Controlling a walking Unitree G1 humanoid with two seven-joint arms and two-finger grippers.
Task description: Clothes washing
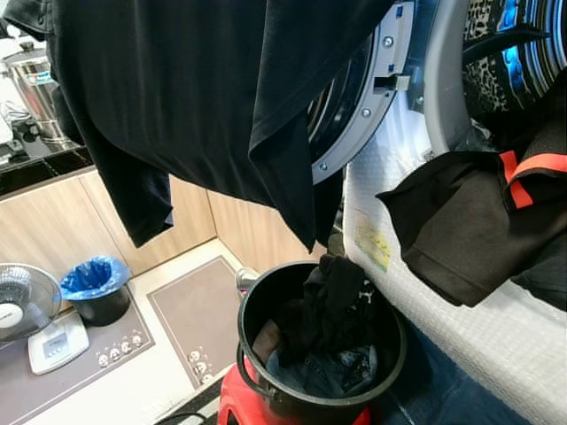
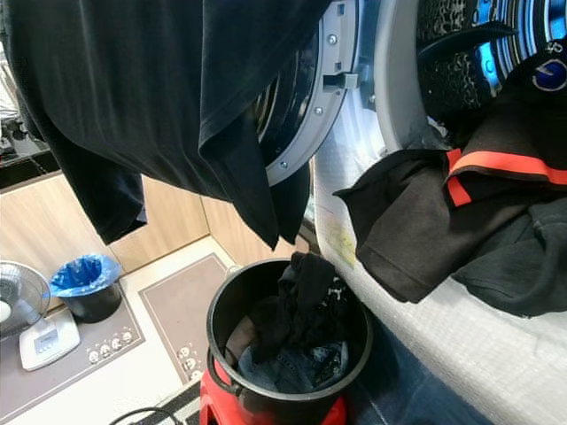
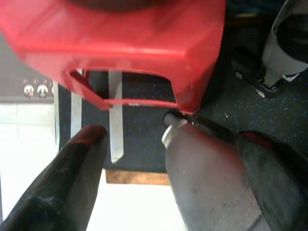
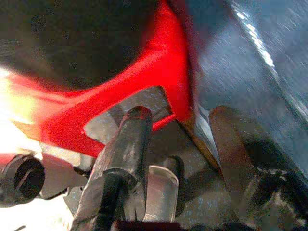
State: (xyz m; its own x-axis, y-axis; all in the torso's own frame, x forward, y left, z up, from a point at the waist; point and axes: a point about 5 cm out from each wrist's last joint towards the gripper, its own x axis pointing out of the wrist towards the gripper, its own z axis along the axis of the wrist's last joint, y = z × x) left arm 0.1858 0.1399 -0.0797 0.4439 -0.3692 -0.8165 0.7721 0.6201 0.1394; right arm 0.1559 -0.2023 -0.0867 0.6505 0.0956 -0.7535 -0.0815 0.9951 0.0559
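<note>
Head views: large black garment hangs across top of frame, its upper edge cut off so what holds it can't be told. Behind it, open washer door; drum mouth at upper right, w/ a black garment with orange-red trim spilling over the washer's front. Below, black bucket holds dark clothes, incl. a denim piece, and stands on a red stool. Left: blue-lined bin, fan, scale on floor mat; metal urn on counter.

Wrist views, not seen from head: left tool fingers well apart, nothing between them, under the stool's red edge; the other tool at corner. Right tool blurred, close to stool; fingers look parted, empty, but hard to make out
</note>
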